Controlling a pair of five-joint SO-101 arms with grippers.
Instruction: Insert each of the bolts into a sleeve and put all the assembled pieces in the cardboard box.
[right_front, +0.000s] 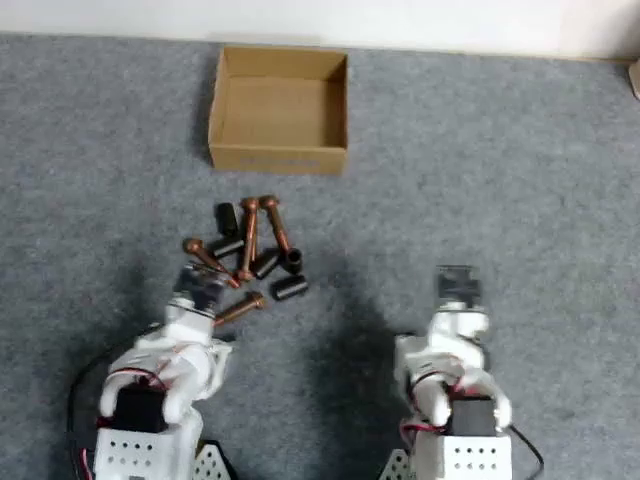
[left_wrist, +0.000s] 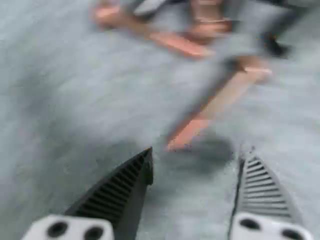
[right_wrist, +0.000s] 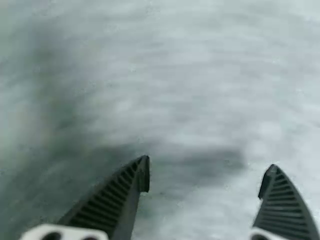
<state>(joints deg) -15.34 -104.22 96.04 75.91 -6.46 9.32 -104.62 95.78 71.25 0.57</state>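
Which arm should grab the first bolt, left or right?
Left, probably. The left gripper is open with a bolt just ahead of it; the right gripper is open over bare carpet, apart from the pile of bolts.

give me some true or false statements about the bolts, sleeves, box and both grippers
1. The cardboard box has nothing in it. True.
2. The left gripper is shut on a bolt. False: it is open, and the nearest bolt lies on the grey carpet ahead of it.
3. The right gripper is open over bare grey carpet. True.
4. Every bolt sits in a sleeve. False: the bolts lie bare among loose black sleeves.
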